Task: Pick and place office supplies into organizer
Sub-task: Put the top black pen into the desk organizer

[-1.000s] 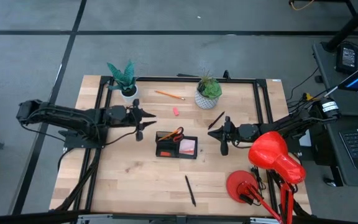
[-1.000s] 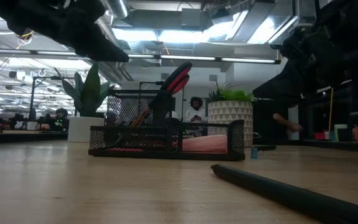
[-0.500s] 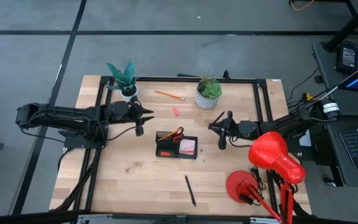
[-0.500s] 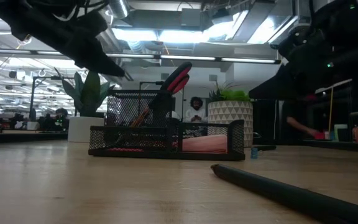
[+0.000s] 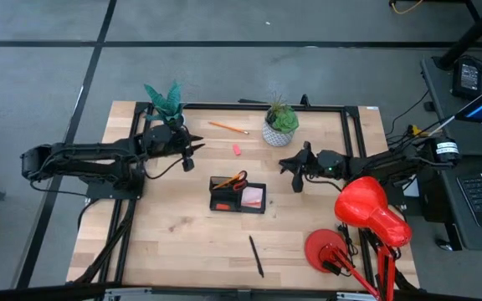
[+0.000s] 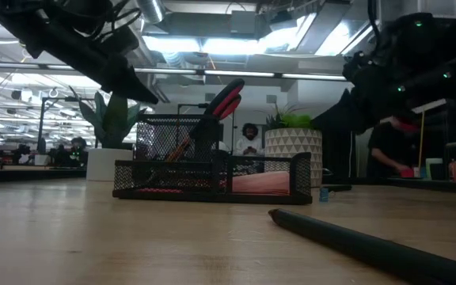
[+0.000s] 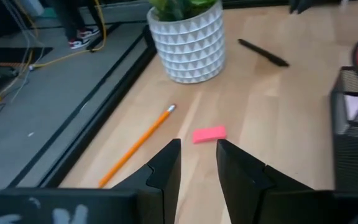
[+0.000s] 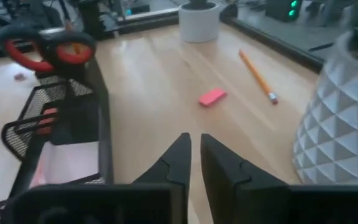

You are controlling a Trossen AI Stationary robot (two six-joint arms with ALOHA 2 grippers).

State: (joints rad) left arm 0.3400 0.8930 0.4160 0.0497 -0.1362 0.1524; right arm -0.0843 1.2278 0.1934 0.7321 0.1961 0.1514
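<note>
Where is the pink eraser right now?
In the high view, the pink eraser lies loose on the table's far half, between the orange pencil and the black organizer.

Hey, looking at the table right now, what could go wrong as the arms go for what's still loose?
1. The left end effector and right end effector both point toward the pink eraser, so they might collide.
2. The pencil lies near the patterned pot; reaching for it may bump the pot.
3. The eraser is flat and small; the fingers could push it away.
</note>
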